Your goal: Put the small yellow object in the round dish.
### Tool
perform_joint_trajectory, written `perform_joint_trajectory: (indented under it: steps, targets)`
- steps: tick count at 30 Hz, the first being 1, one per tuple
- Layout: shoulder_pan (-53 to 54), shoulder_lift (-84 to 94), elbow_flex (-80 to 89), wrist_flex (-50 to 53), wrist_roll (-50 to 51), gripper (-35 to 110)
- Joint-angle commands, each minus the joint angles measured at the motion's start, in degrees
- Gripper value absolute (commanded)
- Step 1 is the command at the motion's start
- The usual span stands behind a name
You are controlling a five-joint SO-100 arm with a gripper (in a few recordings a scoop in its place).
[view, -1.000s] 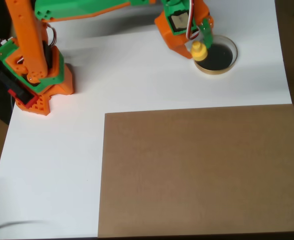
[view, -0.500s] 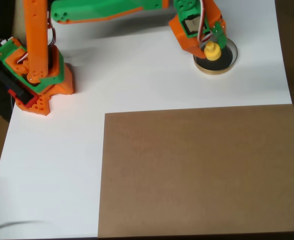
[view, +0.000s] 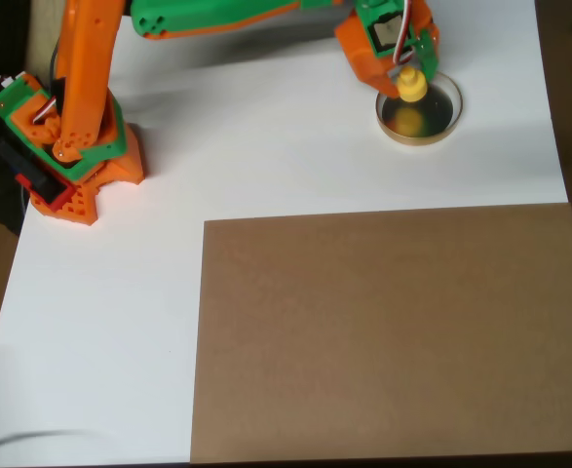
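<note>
Overhead view. My orange-and-green gripper (view: pixel 409 70) clamped on small bright yellow plastic object (view: pixel 411 86), knob-topped, held over upper-left part of round dish (view: pixel 420 109). Dish: shallow, pale tan rim, glossy dark inside with yellowish reflection below object; I cannot tell whether object touches dish floor. Dish sits near upper right of white tabletop (view: pixel 266 156). Large brown cardboard sheet (view: pixel 388 331) covers lower right, well apart from dish.

Glossy black-bottomed round dish (view: pixel 439 130); matt brown board (view: pixel 383 331).
</note>
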State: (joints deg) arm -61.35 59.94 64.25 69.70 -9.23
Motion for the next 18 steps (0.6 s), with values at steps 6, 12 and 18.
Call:
perform_joint_trajectory:
  steps: [6, 12, 18]
  targets:
    - [0.62, -1.05, -4.22, -0.79, -0.62, 0]
    - [1.85, -1.85, -4.22, -0.97, -0.62, 5]
    - [2.02, -1.49, -4.83, 0.53, -1.67, 16]
